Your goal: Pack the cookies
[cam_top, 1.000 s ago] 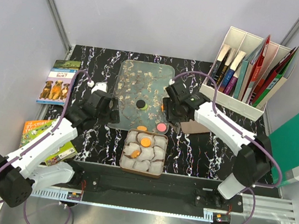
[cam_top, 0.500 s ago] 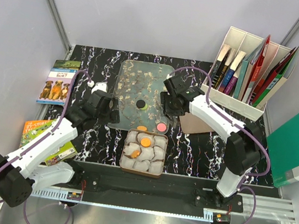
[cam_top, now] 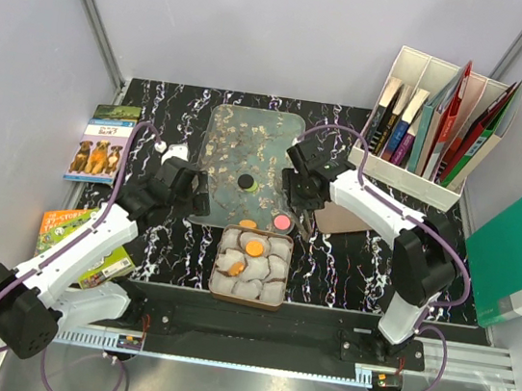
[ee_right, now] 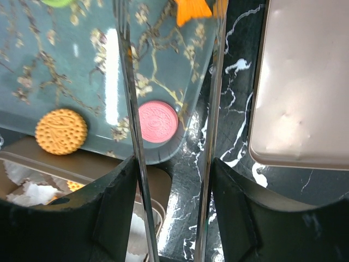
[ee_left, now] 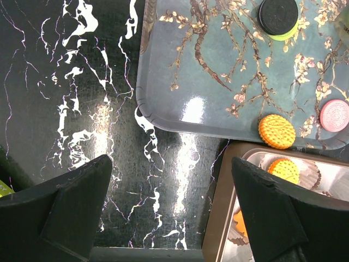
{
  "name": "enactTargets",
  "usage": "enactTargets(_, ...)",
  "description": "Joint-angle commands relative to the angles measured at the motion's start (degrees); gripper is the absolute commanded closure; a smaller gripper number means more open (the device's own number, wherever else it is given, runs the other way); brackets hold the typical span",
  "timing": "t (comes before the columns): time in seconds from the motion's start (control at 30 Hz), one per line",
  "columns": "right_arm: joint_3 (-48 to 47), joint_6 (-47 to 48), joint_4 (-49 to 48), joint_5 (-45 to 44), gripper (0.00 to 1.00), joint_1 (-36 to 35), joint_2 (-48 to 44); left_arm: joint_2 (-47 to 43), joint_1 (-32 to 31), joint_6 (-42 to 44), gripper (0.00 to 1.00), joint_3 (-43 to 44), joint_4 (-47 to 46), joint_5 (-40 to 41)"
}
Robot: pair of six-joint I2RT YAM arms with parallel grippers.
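My right gripper [ee_right: 173, 169] holds a pair of metal tongs [ee_right: 126, 82] whose blades reach over the blossom tray [ee_right: 82, 65]. An orange cookie [ee_right: 193, 11] shows between the blades near their far ends; I cannot tell whether it is pinched. A pink cookie [ee_right: 158, 121] and a round orange cookie [ee_right: 61, 131] lie on the tray's near edge. A black cookie [ee_left: 278, 15] sits on a green one [ee_left: 283, 36]. The tin [cam_top: 216, 265] holds paper cups, and orange cookies [cam_top: 254, 248] lie in some of them. My left gripper [ee_left: 172, 169] hangs open over bare table left of the tin.
A flat pinkish lid [ee_right: 305, 82] lies right of the tray, beside the right gripper [cam_top: 301, 201]. A white file rack with books [cam_top: 436, 128] stands at the back right. Picture books [cam_top: 102, 139] lie along the table's left edge. The left gripper [cam_top: 198, 192] is by the tray's left edge.
The right wrist shifted slightly over the tray's right edge and its forearm swung round. The left arm has not moved.
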State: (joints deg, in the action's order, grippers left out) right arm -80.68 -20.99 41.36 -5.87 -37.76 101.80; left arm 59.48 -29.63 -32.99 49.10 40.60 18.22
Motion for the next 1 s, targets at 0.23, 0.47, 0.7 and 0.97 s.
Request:
enactTargets(0.23, 1.3, -0.5, -1.6, 1.0, 0.39, 0.5, -5.1, 0.2, -0.3, 0.5, 0.06, 0.1, -1.5, -0.2)
enactTargets(0.47, 0.7, 0.0, -1.4, 2.5, 0.40, 0.5, -2.2, -0.1, -0.3, 0.5, 0.06, -0.1, -1.6, -0.1)
enactTargets(0.7, 0.4, 0.3, -1.2, 3.2, 0.47, 0.5, -0.1, -0.2, -0.2, 0.6, 0.06, -0.1, -1.5, -0.1)
enactTargets(0.97, 0.1, 0.1, -1.0, 3.2, 0.60, 0.6, -2.2, -0.4, -0.3, 0.6, 0.06, -0.1, -1.5, -0.1)
